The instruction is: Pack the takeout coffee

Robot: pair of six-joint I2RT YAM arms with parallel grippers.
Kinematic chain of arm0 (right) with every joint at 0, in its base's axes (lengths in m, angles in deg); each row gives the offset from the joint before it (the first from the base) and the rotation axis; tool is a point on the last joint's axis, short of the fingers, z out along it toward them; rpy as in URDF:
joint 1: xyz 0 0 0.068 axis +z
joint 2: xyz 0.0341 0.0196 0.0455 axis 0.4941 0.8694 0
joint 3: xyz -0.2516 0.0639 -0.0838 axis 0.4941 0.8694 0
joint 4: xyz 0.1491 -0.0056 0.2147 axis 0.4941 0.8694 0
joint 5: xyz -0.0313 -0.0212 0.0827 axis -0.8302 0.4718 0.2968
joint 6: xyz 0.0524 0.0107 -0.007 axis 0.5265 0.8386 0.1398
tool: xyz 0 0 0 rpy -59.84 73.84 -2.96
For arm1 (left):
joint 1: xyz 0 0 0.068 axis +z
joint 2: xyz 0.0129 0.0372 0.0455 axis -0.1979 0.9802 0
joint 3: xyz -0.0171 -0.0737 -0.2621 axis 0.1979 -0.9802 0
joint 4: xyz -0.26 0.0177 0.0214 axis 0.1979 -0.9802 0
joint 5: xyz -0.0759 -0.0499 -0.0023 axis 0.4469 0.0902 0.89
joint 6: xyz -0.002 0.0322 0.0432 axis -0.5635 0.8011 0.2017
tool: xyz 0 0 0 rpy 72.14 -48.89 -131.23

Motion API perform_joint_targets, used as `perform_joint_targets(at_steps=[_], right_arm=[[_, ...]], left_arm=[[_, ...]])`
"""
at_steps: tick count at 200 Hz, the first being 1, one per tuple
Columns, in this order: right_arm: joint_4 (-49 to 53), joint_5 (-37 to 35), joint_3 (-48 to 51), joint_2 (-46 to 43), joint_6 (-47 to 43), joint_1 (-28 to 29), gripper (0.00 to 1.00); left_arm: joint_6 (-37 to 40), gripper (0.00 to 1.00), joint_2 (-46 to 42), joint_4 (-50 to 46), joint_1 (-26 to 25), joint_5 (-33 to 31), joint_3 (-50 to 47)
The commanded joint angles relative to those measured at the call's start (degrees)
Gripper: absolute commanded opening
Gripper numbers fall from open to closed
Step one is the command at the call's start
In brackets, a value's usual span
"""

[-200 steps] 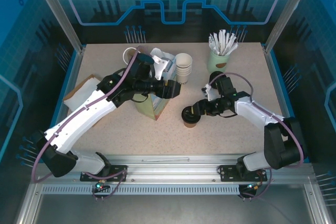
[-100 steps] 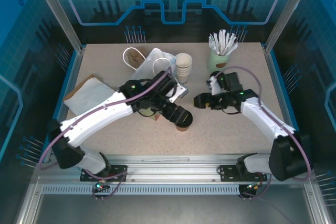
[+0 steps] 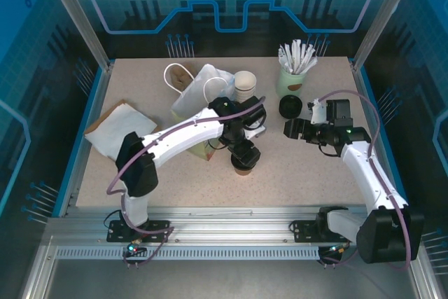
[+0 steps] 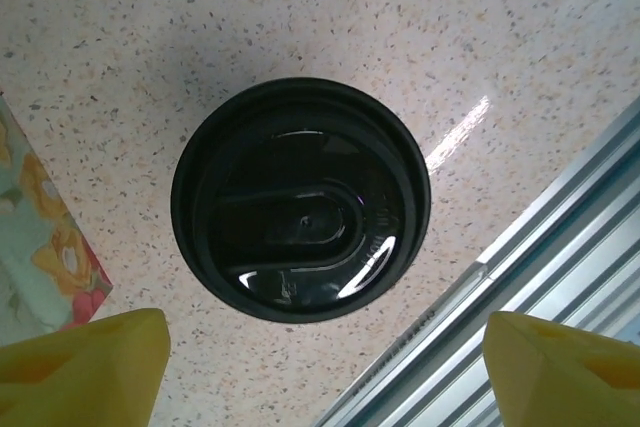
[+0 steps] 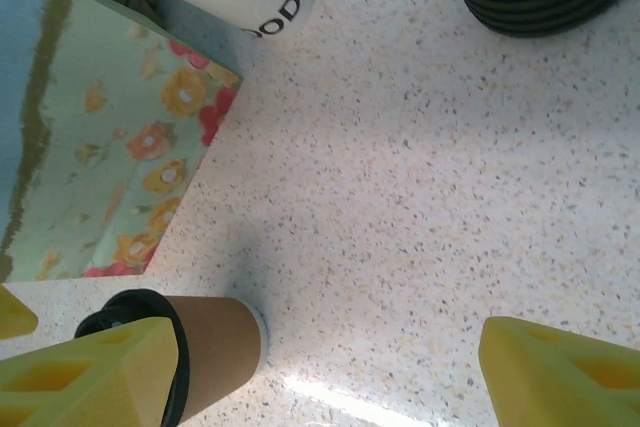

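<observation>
1. Paper sheets (image 3: pixel 115 125): flat at the table's left edge, well apart from the work.
2. Bag (image 3: pixel 199 89): left of centre, handles to the far side; its floral face shows just left of the coffee in the left wrist view.
3. Left gripper (image 4: pixel 325 347): released, yellow fingers wide apart and nothing between them. It hangs directly over item 4.
4. Coffee (image 4: pixel 300 212): brown cup under a black lid, upright at the table's middle near the front, so its long axis is vertical. Seen from above, the lid sits centred between the left fingers and clear of both. The left arm is by far the nearer, and a straight descent looks like the likely approach.
5. White cups (image 3: pixel 245 86): a stack, far of the coffee.
6. Loose lids (image 3: pixel 290 107): a stack, black, no cup.
7. Right gripper (image 3: pixel 292 129): released, empty, well to the right of the coffee (its left finger merely overlaps the cup in its own wrist view).
8. Holder (image 3: pixel 294 75): green, stocked with white sticks, far right.
</observation>
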Motion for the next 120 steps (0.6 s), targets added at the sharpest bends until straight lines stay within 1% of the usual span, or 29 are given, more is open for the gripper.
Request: perform_joint_targets(at_steps=[1,42,120], right_arm=[[1.17,0.03,0.69,-0.07,-1.4,-1.07,0.81],[1.22,-0.33,0.71,-0.11,-1.73,-1.34,0.81],[0.95,0.57,1.76,-0.23,-2.0,-1.47,0.81]], left_arm=[[2.11,0.86,2.54,-4.16,-0.36,-1.13,3.19],[2.98,0.87,6.46,-5.72,-1.2,-2.77,5.6],[3.05,0.85,9.93,-7.35,-2.89,-5.38,8.78]])
